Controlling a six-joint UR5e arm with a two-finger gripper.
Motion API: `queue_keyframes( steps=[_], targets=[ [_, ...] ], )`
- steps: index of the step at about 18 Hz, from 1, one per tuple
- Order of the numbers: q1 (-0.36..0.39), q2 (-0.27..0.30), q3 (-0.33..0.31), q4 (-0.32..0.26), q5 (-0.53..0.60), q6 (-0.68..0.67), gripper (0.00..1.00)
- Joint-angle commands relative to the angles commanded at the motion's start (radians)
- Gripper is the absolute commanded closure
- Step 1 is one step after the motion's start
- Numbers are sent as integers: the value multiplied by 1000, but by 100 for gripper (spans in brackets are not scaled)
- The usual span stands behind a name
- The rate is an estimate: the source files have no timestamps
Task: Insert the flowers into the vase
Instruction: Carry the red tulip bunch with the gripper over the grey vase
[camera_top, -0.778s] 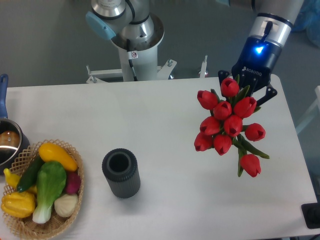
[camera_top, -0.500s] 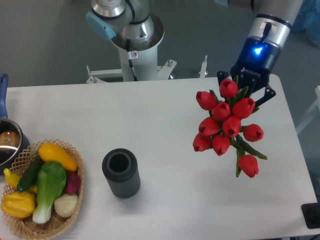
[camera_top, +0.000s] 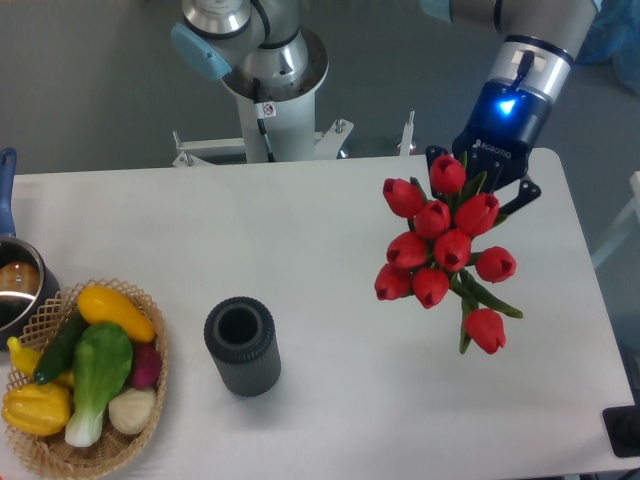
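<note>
A bunch of red tulip flowers (camera_top: 440, 250) with green stems hangs above the right side of the white table (camera_top: 330, 230), buds toward the camera. My gripper (camera_top: 480, 180), black with a glowing blue light, is shut on the stems at the upper right; the buds hide most of its fingers. The dark grey ribbed vase (camera_top: 241, 345) stands upright at the lower middle-left, its round mouth open and empty, well to the left of the flowers.
A wicker basket (camera_top: 60, 440) of green, yellow and purple vegetables sits at the lower left. A metal pot (camera_top: 15, 290) with a blue handle is at the left edge. The arm's base (camera_top: 265, 90) stands behind the table.
The gripper and the flowers have shifted slightly left in the picture. The vase and the basket have not moved.
</note>
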Motion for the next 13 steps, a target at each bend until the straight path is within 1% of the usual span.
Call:
queue_keyframes(
  steps=[3, 6, 8, 10, 12, 13],
  targets=[
    [-54, -12, -11, 18, -37, 0, 75],
    [-62, -18, -40, 37, -169, 8, 76],
    [-81, -35, -51, 76, -206, 9, 76],
    [-112, -48, -61, 97, -223, 11, 76],
    [-111, -55, -89, 127, -264, 12, 76],
    [-106, -63, -100, 141, -308, 12, 76]
  ],
)
